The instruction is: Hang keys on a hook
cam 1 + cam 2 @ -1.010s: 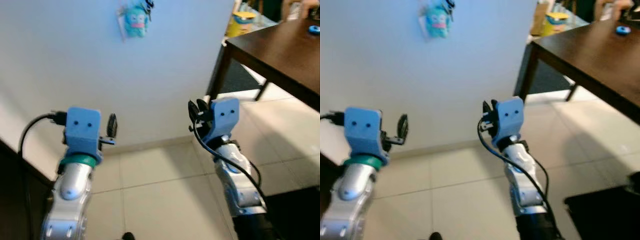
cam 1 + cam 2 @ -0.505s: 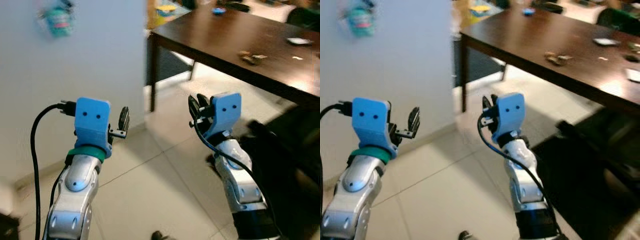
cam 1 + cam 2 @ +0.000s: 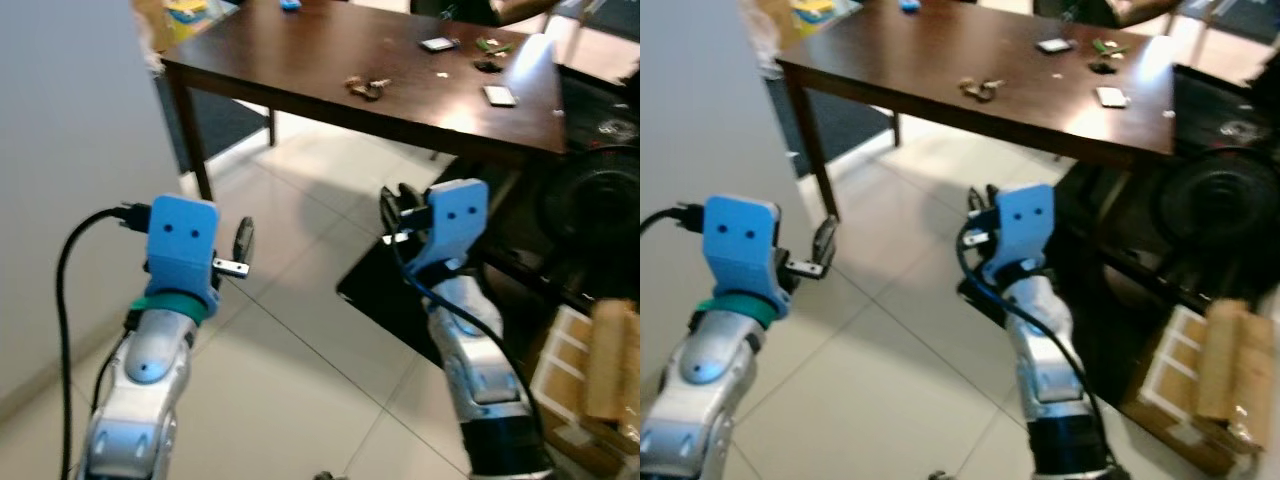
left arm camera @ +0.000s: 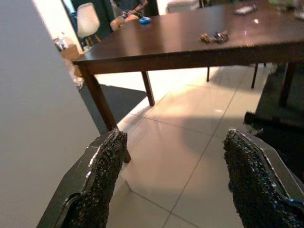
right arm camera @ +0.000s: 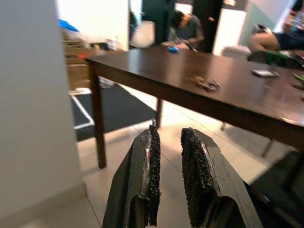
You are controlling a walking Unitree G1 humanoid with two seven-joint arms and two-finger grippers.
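Both arms were raised in front of the robot over a pale tiled floor (image 3: pixel 300 340), beside a plain white wall (image 3: pixel 60 150).

The left gripper (image 4: pixel 173 175) was released: its two black fingers (image 4: pixel 102 183) stood wide apart with nothing between them.

The right gripper (image 5: pixel 167 173) was nearly clenched: its pads (image 5: pixel 154 171) were close together with a narrow gap, and it grasped nothing.

A bunch of small dark things lay on a dark brown table (image 3: pixel 300 60), toward the middle of the top and nearer its front edge. They were well apart from both grippers.

On the same table a blue object (image 3: pixel 290 5) lay near the far edge, and flat items (image 3: pixel 498 95) lay toward the right end; none could be identified further.

A dark mat (image 4: pixel 118 102) lay on the floor under the table's near leg. A cardboard box (image 3: pixel 1200 400) stood on the floor at the robot's right.

A seated person (image 5: pixel 186 28) was at the far side of the table, next to a white chair (image 4: pixel 88 19).

No brand, label or legible writing could be made out.
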